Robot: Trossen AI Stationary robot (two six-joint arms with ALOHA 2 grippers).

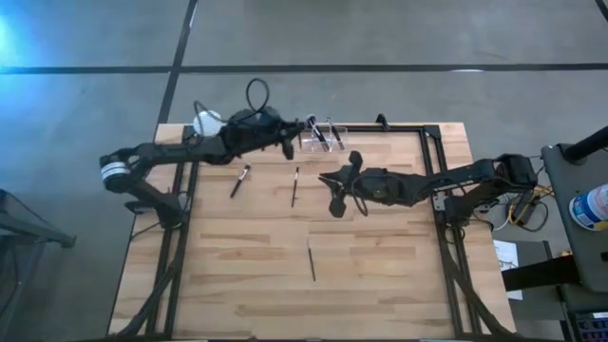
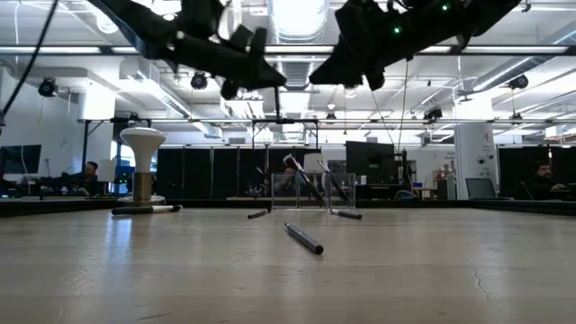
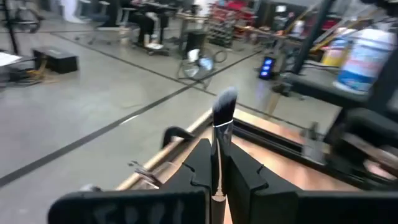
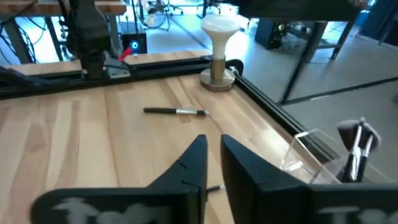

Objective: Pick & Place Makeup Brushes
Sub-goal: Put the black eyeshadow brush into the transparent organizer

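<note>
The left pincer (image 3: 216,167) is clenched on a makeup brush (image 3: 222,124) with a pale fluffy head, held raised over the far edge of the bench (image 1: 256,275), just beside a clear holder (image 1: 324,138) that already has brushes leaning in it. The right pincer (image 4: 213,163) hovers over the middle of the bench, its fingers nearly shut with nothing between them. Three more brushes lie loose on the wood: one (image 1: 240,180) near the white-topped stand (image 1: 207,122), one (image 1: 294,185) between the arms, and one (image 1: 311,263) well apart toward the near edge.
</note>
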